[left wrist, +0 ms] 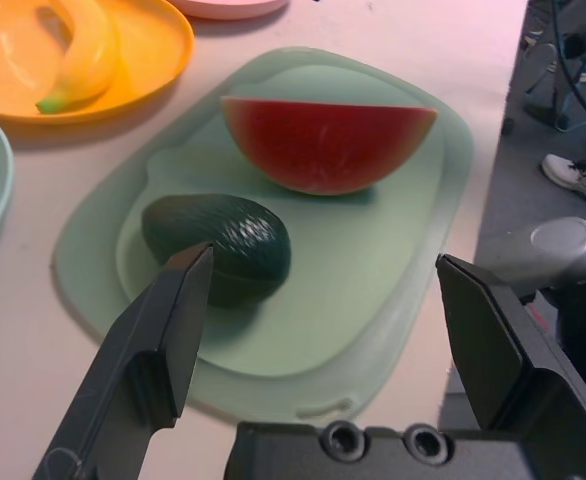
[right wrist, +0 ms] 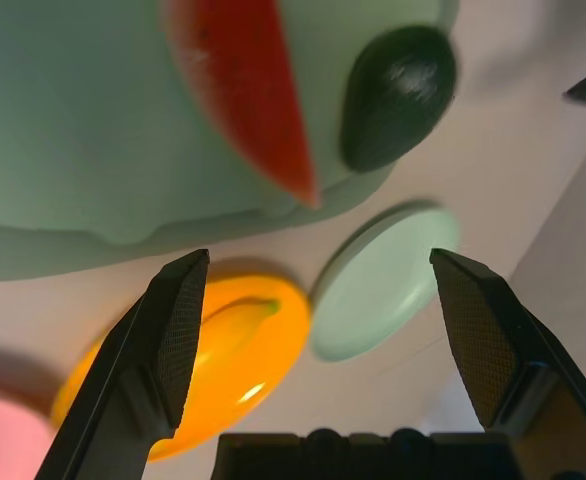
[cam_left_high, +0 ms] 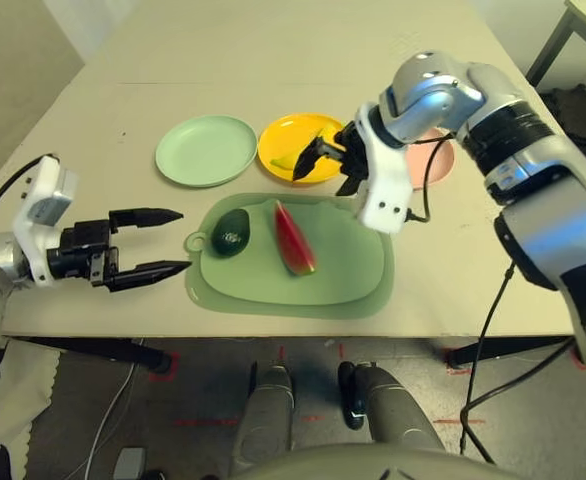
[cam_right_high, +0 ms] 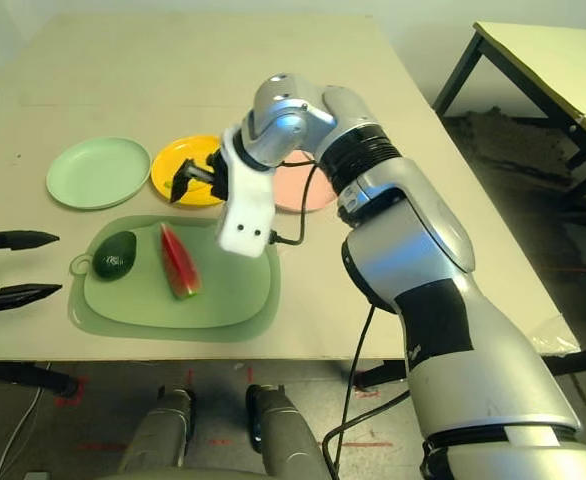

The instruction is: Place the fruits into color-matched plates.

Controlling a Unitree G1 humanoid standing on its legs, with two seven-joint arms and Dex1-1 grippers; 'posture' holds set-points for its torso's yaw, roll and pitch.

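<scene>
The yellow banana (cam_left_high: 287, 160) lies in the yellow plate (cam_left_high: 285, 135). My right gripper (cam_left_high: 325, 170) hovers open over that plate with nothing between its fingers. On the green mat (cam_left_high: 345, 270) rest the dark green avocado (cam_left_high: 230, 232) and, to its right, the red watermelon wedge (cam_left_high: 293, 238). The mint green plate (cam_left_high: 206, 150) has nothing in it. My right wrist partly hides the pink plate (cam_right_high: 298, 190). Left of the mat, my left gripper (cam_left_high: 158, 242) stands open, its fingers pointing at the avocado (left wrist: 218, 245) but not touching it.
The mat's loop tab (cam_left_high: 195, 242) points toward my left gripper. A black cable (cam_left_high: 425, 185) hangs from my right wrist over the table. The table's near edge (cam_left_high: 273, 328) runs just below the mat. Another table (cam_right_high: 553, 70) stands at the far right.
</scene>
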